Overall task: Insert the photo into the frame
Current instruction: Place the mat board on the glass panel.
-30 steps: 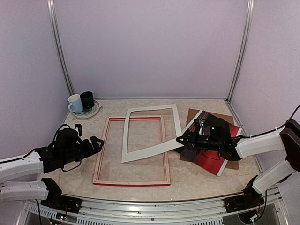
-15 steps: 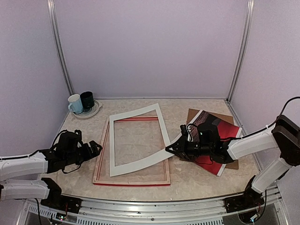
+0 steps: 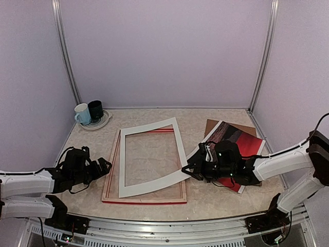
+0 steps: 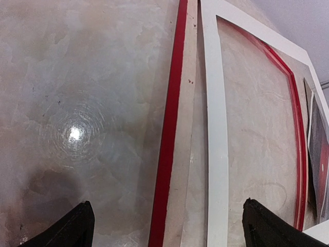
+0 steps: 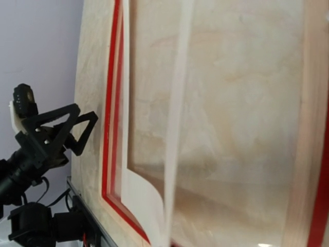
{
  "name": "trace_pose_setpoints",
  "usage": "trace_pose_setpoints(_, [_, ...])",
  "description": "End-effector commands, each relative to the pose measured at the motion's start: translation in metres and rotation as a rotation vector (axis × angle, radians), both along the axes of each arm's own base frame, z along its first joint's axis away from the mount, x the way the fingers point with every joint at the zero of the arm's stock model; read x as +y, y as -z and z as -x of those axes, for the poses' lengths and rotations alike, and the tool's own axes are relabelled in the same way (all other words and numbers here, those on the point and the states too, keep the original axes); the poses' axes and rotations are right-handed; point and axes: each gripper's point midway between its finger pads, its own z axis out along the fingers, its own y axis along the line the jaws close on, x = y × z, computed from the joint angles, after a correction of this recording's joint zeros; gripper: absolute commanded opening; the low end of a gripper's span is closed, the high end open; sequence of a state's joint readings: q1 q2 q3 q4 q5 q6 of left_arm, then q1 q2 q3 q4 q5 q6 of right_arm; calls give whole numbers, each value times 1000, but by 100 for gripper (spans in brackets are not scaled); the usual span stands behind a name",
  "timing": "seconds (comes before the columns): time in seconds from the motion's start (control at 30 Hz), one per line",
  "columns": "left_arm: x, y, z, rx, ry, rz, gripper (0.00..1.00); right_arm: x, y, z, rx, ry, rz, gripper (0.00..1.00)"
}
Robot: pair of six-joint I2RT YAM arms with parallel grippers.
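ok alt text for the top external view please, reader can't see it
The right gripper pinches a corner of a white mat lying skewed across the red frame on a marbled table. The open left gripper sits beside the frame's left edge; the red photo lies on a brown board at right, two mugs far left.

Centre of tabletop: frame lying flat. On frame: mat, askew to frame's rails. Right of frame, near tabletop's right edge: photo on backing board. Between frame and photo, at mat's near right corner: right hand. Just left of frame: left hand. Far left corner: two mugs on saucer.
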State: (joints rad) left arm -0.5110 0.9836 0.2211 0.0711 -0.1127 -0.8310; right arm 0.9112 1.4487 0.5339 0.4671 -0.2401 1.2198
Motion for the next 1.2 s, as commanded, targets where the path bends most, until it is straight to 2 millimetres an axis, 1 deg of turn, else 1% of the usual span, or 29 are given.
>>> trace_pose_setpoints(0.0, [1, 0, -3, -21, -18, 27, 99, -3, -1, 5, 8, 51, 15, 0])
trace_pose_setpoints(0.17, [-1, 1, -5, -23, -21, 38, 99, 3, -5, 7, 0, 60, 21, 0])
trace_pose_setpoints(0.47, [-4, 5, -8, -18, -21, 40, 99, 26, -19, 17, 8, 23, -18, 0])
trace_pose_setpoints(0.7, [-4, 9, -9, -10, -19, 38, 99, 32, -20, 20, 19, 27, -22, 0])
trace_pose_setpoints(0.77, [-4, 10, -9, -8, -18, 38, 99, 33, -20, 20, 14, 35, -16, 0])
trace_pose_setpoints(0.9, [-6, 10, -9, -10, -15, 43, 99, 38, -12, 21, 25, 33, 5, 0])
trace_pose_setpoints(1.03, [-7, 12, -9, -5, -12, 48, 99, 47, -6, 23, 39, 28, 7, 0])
trace_pose_setpoints(1.17, [-7, 14, -8, -1, -8, 46, 99, 58, -6, 24, 31, 14, 14, 1])
